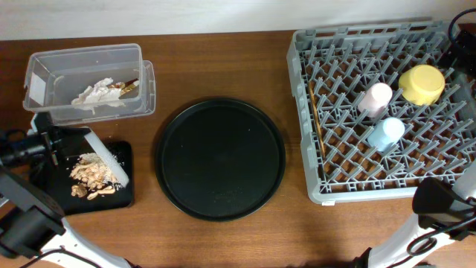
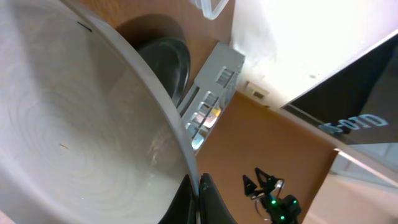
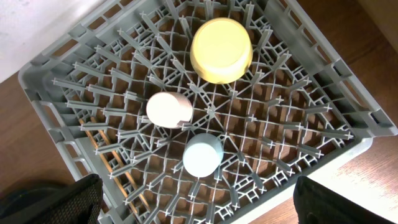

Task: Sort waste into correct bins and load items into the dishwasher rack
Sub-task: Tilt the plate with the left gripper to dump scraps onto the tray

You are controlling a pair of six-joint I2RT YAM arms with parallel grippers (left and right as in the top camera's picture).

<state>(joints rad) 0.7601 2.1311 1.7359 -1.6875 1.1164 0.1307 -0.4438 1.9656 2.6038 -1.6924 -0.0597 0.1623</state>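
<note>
**Tip the plate clean, then rack it**

My left gripper [image 2: 198,202] is clenched on the rim of the plate [image 1: 106,158]. I hold it steeply tilted over the black tray [image 1: 126,197], its lower edge just beside the heap of crumbs [image 1: 93,177]. The face I can see from my wrist looks nearly bare, with 1 or 2 specks.

To do this well, I would keep the low edge inside the tray's walls so that nothing spills onto the table. I would keep the plate tilted until no bits cling, then carry it on edge past the round tray [image 1: 220,158] to the rack [image 1: 301,112].

The free pegs are in the near half, clear of the 2 cups [image 1: 374,99], the bowl [image 1: 422,83] and the chopsticks [image 1: 314,119]. My right gripper [image 3: 196,199] hangs released above the rack.
</note>
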